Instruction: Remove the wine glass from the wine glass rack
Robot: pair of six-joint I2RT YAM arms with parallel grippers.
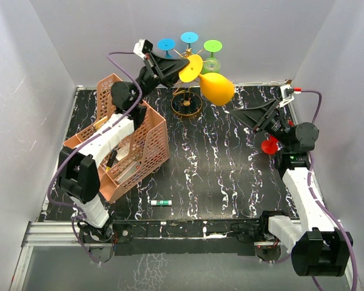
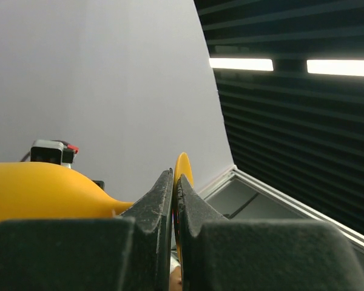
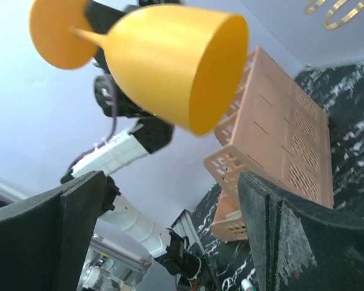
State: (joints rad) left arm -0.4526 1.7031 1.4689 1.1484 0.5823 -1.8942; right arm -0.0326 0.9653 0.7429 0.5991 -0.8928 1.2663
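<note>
L arm's left fingers [image 2: 173, 188] are closed tight on the foot of the yellow wine glass [image 1: 216, 87], pinching it by its edge. The glass lies tilted on its side in the air, foot twd the L arm, open mouth twd the R arm. It hangs up high, just right of and above the wine glass rack [image 1: 186, 104]. In the R wrist view the gold loops sit well apart from the bowl, so the glass looks clear of the rack, tho the top view can't fully rule out the foot being near a loop. Other coloured glasses [image 1: 189, 37] hang on the rack at the back. The right fingers [image 1: 242, 113] are spread as wide as they go, holding nothing, pointed at the bowl w/ a gap between. Step in hand, IMO: the lift-off itself is about done and the glass is being carried away. Next move prob either a handover or a set-down on the counter [image 1: 218, 176]. Handover needs the R arm to close the gap and line up on bowl or stem before L lets go. Set-down needs the glass turned upright first, clear of the pink organizer [image 1: 147, 145].
</note>
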